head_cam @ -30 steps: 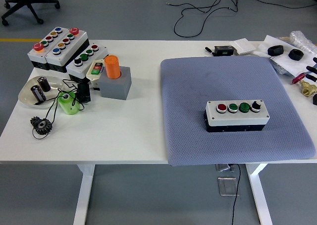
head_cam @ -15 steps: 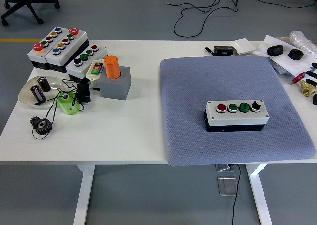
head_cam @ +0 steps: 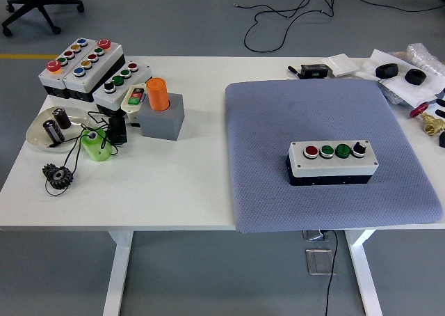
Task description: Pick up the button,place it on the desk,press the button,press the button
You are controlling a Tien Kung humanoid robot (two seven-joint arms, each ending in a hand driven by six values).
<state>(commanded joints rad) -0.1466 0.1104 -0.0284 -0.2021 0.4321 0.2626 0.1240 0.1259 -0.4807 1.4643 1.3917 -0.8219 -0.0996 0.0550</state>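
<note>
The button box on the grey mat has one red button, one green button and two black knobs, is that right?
Not quite. The head view shows the button box on the grey mat with one red button, two green buttons and only one black knob.

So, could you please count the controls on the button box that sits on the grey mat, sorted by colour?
On the white-lidded black button box on the grey fabric mat:
Round red push button: 1
Round green push buttons: 2
Black rotary knob: 1
Total: 4
</note>
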